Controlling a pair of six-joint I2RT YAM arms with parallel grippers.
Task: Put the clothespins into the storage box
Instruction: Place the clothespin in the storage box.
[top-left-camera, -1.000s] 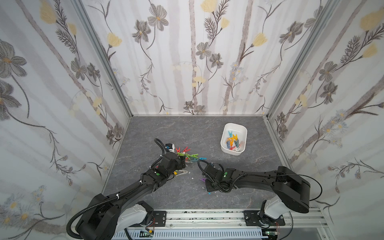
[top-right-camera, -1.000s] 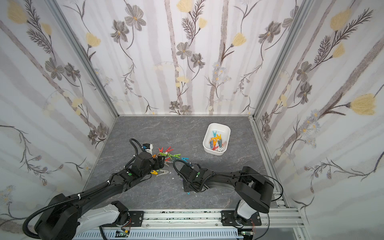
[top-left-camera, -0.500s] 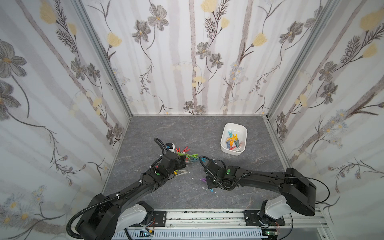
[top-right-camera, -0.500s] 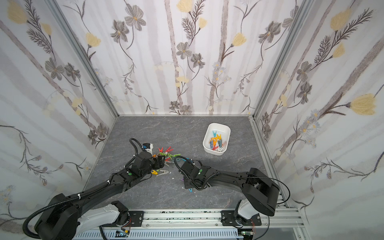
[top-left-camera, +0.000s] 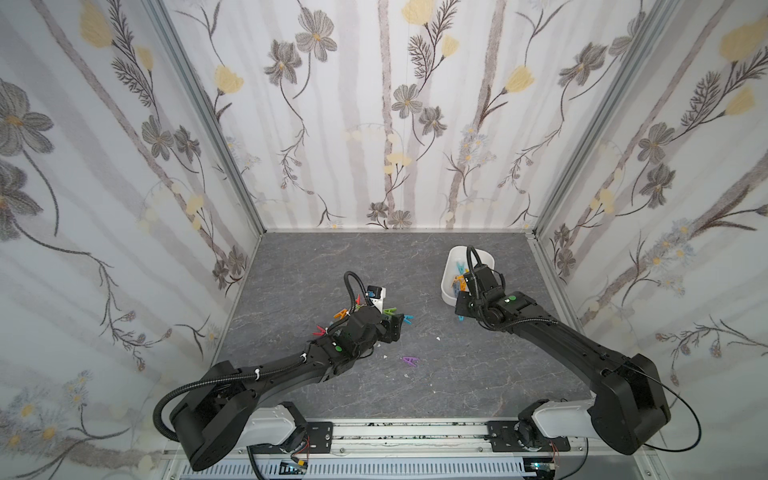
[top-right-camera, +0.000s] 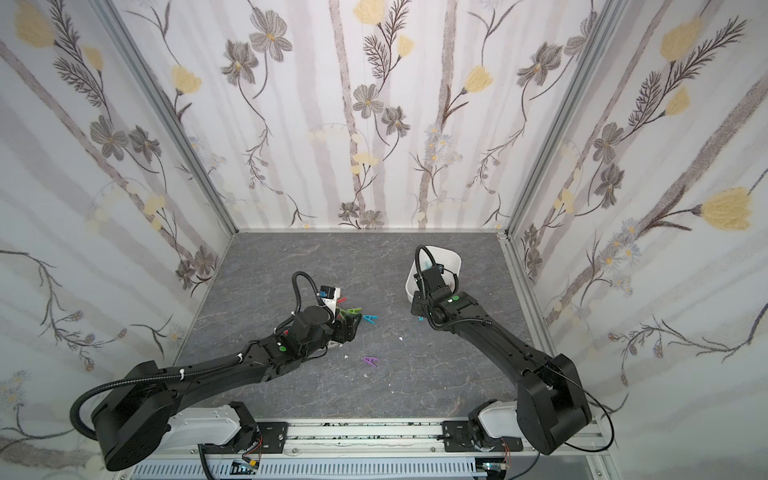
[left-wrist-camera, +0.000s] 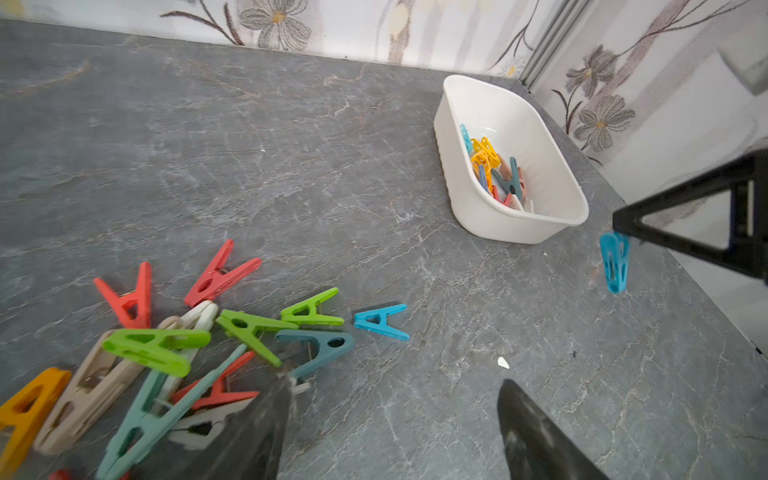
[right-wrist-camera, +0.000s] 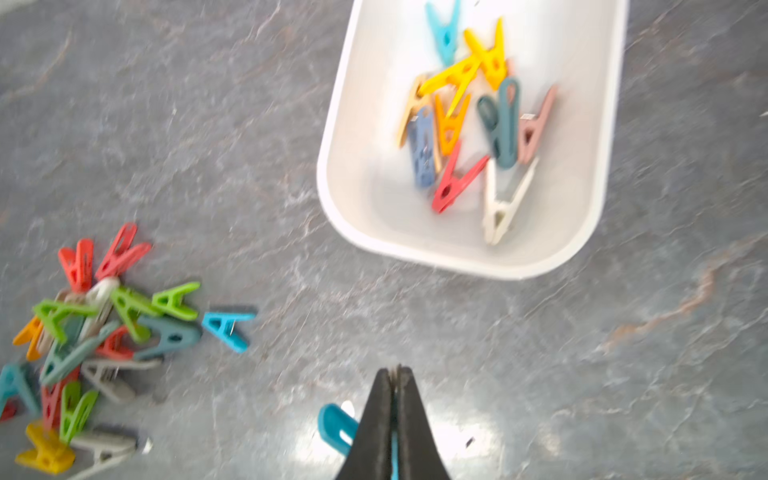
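Right fingers (right-wrist-camera: 374, 432) pinching teal plastic clothespin (right-wrist-camera: 334, 428), smooth storage box (right-wrist-camera: 361, 195)

Your right gripper (right-wrist-camera: 395, 370) pinches one held clothespin (right-wrist-camera: 334, 428) above the table (right-wrist-camera: 208, 124). The storage box (right-wrist-camera: 353, 199) sits just ahead of it, with more clothespins lying inside. The pile of clothespins (left-wrist-camera: 166, 345) lies on the table to the left of your left gripper (left-wrist-camera: 395, 384), below its left finger. A stray clothespin (top-left-camera: 409, 361) lies alone behind that gripper, to the right of its arm.

Top views look down; wrist views (right seemingly nearer) share the storage box (left-wrist-camera: 490, 220) (right-wrist-camera: 365, 199).
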